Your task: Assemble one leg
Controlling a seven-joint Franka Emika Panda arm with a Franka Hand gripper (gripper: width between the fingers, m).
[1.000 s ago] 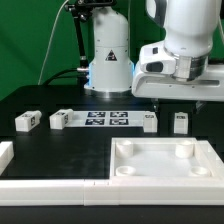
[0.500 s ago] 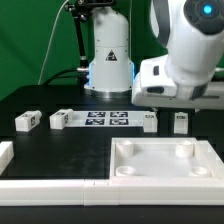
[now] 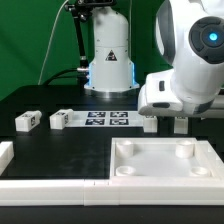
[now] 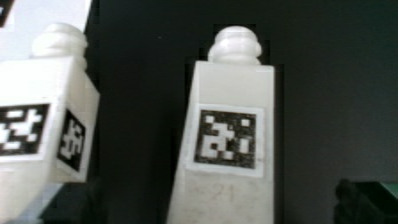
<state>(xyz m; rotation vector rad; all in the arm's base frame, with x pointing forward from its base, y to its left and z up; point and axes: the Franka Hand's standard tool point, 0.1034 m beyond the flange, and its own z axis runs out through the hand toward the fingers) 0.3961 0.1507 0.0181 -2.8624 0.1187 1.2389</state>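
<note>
The end effector [image 4: 214,207] hangs low with its jaws wide, straddling a leg [image 4: 231,125] on the black worktop [image 4: 146,70]; a second leg [image 4: 45,120] sits just beside.

Marker board [image 3: 105,119] mid-table; panel [image 3: 150,166] before it; leg [image 3: 26,121] toward exterior view's left.

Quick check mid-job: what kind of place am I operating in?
Probably a robotics lab bench: a green backdrop, a black table, and fiducial tags on the marker board and the leg.
</note>
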